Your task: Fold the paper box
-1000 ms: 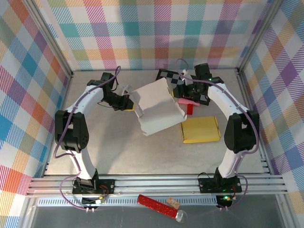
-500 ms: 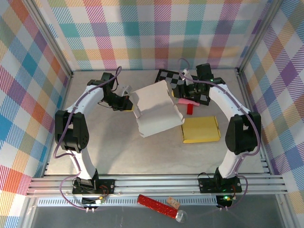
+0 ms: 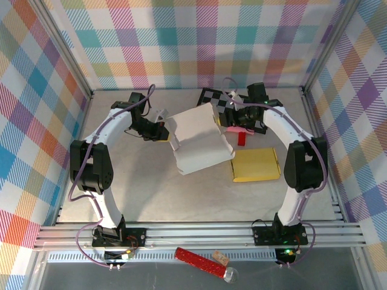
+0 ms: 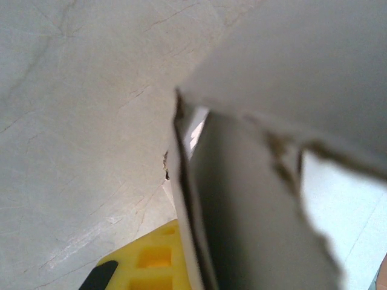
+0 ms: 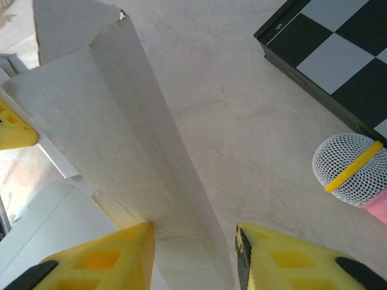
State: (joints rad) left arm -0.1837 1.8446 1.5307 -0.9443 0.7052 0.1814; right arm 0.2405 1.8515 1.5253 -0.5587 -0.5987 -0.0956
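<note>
Grey marbled tabletop (image 3: 151, 187), white paper box (image 3: 199, 142) at centre, plaid walls (image 3: 181, 42)

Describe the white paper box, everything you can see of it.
The white paper box is an off-white, matte card blank, partly folded, with creases and loose flaps showing. It is held tilted above the grey table between the arms, left of a flat yellow box. The left gripper is shut on its left edge. The right gripper stands open, its yellow fingers straddling a creased flap on the box's far right side.
</note>
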